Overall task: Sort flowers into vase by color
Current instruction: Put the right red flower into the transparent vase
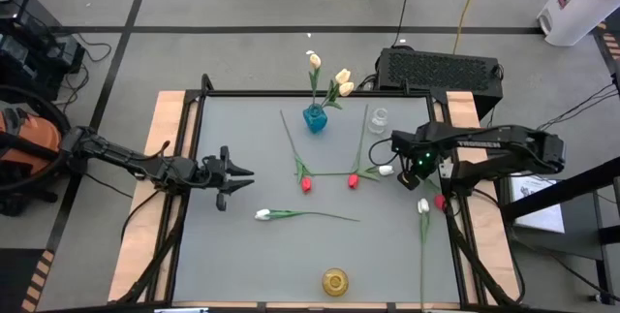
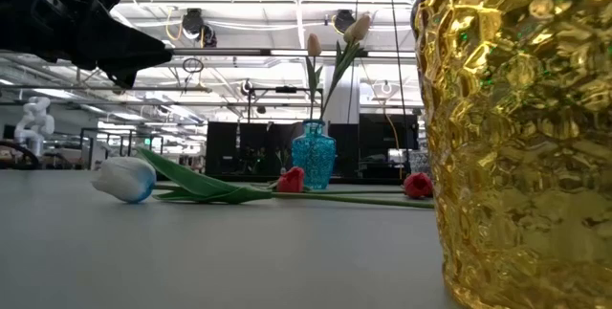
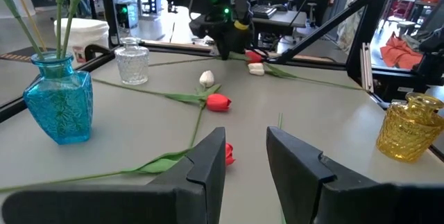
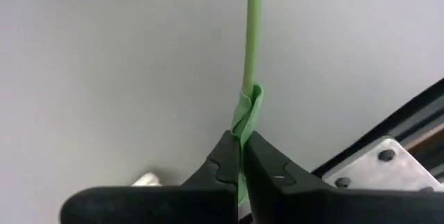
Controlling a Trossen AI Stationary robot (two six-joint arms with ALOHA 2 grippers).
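Note:
Cream-yellow tulips stand with their stems in the blue vase (image 1: 315, 117) at the far middle. An empty clear glass vase (image 1: 378, 119) stands to its right, and a gold vase (image 1: 335, 281) at the near edge. Red tulips (image 1: 306, 184) (image 1: 353, 179) and white tulips (image 1: 263, 214) (image 1: 423, 206) lie flat on the grey table. My right gripper (image 1: 412, 175) points down at the table's right side, shut on a green stem (image 4: 248, 57); its bud is hidden. My left gripper (image 1: 244, 179) hovers level at the table's left, open and holding nothing. My right gripper pinches a tulip's thin green stem between its two fingertips (image 4: 229, 156), at a spot where a small leaf folds round the stem (image 4: 247, 116). The fingers come from above, pointing down. The stem runs on away from the fingers over the table top.
The table's raised metal frame (image 4: 388, 158) runs close beside my right gripper. Another white bud (image 4: 146, 179) lies just beside the fingers, and a red bud (image 1: 441, 200) by the right edge. A black box (image 1: 441, 69) stands behind the table's far edge.

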